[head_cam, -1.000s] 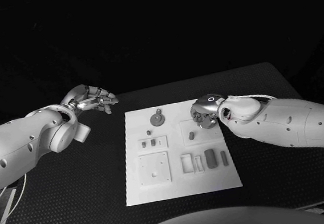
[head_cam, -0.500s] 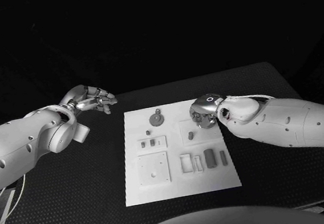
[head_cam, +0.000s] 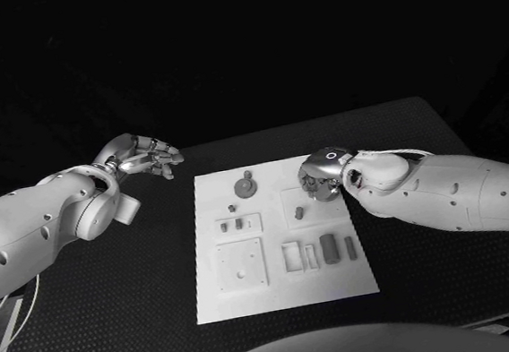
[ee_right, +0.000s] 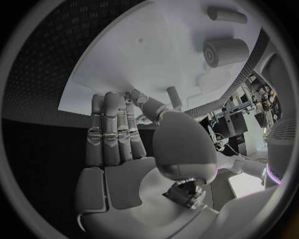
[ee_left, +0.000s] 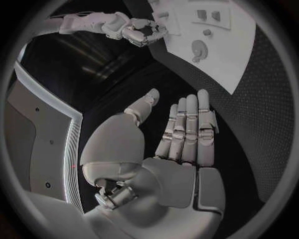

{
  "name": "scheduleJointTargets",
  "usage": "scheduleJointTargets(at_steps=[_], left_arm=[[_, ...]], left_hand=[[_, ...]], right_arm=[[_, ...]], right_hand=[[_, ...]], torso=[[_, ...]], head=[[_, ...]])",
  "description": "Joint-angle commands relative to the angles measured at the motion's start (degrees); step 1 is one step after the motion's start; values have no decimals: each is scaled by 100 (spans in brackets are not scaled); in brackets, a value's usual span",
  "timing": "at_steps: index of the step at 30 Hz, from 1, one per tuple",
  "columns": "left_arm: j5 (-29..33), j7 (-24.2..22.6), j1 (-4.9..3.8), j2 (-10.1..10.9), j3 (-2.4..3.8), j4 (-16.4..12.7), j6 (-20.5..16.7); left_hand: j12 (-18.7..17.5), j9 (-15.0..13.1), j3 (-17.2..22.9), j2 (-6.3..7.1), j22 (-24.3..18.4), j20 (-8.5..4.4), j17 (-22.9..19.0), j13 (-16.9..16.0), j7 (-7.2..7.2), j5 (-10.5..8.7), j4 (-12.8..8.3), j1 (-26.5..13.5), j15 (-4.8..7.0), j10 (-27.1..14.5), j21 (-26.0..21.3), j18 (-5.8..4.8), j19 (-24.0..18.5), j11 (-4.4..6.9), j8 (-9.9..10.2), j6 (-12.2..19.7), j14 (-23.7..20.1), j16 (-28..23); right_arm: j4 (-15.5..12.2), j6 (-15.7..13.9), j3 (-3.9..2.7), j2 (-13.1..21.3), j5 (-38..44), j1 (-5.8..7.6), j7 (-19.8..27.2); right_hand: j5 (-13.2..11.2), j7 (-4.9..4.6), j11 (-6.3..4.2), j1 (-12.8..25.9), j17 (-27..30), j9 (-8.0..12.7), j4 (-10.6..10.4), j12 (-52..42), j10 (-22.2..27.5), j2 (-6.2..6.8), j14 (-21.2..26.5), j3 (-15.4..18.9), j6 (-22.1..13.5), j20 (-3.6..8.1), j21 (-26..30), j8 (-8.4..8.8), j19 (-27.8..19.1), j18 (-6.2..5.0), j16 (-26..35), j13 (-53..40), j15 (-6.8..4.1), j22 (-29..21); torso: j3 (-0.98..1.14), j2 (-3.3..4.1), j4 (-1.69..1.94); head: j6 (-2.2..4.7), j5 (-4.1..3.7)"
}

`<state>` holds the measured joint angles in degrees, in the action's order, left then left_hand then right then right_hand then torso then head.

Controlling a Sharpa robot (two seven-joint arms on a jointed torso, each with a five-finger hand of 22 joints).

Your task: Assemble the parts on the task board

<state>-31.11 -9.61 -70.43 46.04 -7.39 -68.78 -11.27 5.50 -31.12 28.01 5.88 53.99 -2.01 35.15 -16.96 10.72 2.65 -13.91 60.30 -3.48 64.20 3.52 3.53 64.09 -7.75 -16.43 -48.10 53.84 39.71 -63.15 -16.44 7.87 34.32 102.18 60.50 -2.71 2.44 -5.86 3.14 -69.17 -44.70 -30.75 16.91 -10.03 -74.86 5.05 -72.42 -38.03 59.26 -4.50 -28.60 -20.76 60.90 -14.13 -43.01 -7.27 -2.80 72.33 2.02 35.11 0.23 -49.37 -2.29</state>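
The white task board (head_cam: 285,284) lies in the middle of the black table. On it are a round disc part (head_cam: 246,186), a small peg (head_cam: 232,207), a short upright part (head_cam: 299,212) and a dark cylinder (head_cam: 330,248). My right hand (head_cam: 322,179) hovers over the board's far right corner with fingers curled, thumb close to the fingertips and nothing held (ee_right: 118,134). In the right wrist view the dark cylinder lies beyond its fingertips. My left hand (head_cam: 145,160) is raised off the board's far left corner, half curled and empty (ee_left: 184,134).
The board carries a square plate (head_cam: 241,264) with a centre hole and several shallow recesses (head_cam: 240,224). Black table (head_cam: 103,291) surrounds the board on both sides. The left wrist view shows the board (ee_left: 236,55) and my right hand (ee_left: 140,32) beyond it.
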Motion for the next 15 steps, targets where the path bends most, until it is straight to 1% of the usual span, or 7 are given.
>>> scheduleJointTargets(at_steps=[1, 3, 5, 10, 15], left_arm=[[34, -22, -3, -13, 3, 0, 32], [34, -26, -3, -14, 3, 5, 29], [34, -28, -3, -17, 3, 14, 26], [34, -31, -3, -19, 3, 27, 20], [34, -36, -3, -19, 3, 29, 13]], left_hand=[[28, 5, 10, -7, -8, 4, 10, 10, -1, 22, 39, -40, -8, -38, 33, 58, 49, 2, -8, 30, 45, -37], [28, 5, 10, -8, -9, 4, 11, 10, -1, 22, 41, -41, -8, -39, 33, 58, 49, 2, -9, 29, 45, -38], [29, 5, 10, -9, -11, 4, 13, 10, -1, 22, 44, -42, -8, -39, 33, 58, 49, 2, -9, 29, 46, -39], [32, 5, 12, -19, -17, 2, 20, 12, -2, 22, 58, -46, -7, -39, 34, 58, 51, 3, -11, 29, 48, -45], [33, 5, 12, -20, -19, 2, 23, 12, -2, 23, 61, -47, -7, -40, 34, 58, 51, 3, -11, 29, 49, -47]], right_arm=[[52, 350, 44, 71, -82, -50, -125], [45, 339, 34, 73, -90, -41, -125], [39, 339, 28, 73, -97, -37, -122], [-8, 342, 14, 91, -128, -21, -119], [-103, 342, -18, 142, -147, 14, -121]], right_hand=[[32, 1, -17, -34, -10, -19, -8, -8, -57, 14, -13, 16, 45, 0, -27, -20, 57, -87, -26, -138, -43, 12], [32, 1, -18, -34, -12, -20, -7, -6, -58, 15, -15, 16, 45, 1, -28, -20, 59, -87, -28, -140, -44, 14], [32, 2, -19, -34, -14, -22, -7, -5, -60, 14, -16, 15, 45, 2, -29, -20, 62, -87, -30, -142, -45, 15], [32, 2, -19, -35, -15, -23, -7, -4, -61, 14, -17, 14, 46, 3, -30, -20, 64, -87, -32, -143, -46, 16], [32, 3, -21, -36, -18, -26, -7, -3, -65, 13, -21, 13, 48, 6, -32, -21, 68, -87, -35, -146, -47, 18]], torso=[[-3, 1, 2], [5, 0, -1], [8, 0, 2], [6, 3, 4], [7, 3, 1]], head=[[10, -17], [13, -7], [12, -7], [13, 0], [9, 10]])
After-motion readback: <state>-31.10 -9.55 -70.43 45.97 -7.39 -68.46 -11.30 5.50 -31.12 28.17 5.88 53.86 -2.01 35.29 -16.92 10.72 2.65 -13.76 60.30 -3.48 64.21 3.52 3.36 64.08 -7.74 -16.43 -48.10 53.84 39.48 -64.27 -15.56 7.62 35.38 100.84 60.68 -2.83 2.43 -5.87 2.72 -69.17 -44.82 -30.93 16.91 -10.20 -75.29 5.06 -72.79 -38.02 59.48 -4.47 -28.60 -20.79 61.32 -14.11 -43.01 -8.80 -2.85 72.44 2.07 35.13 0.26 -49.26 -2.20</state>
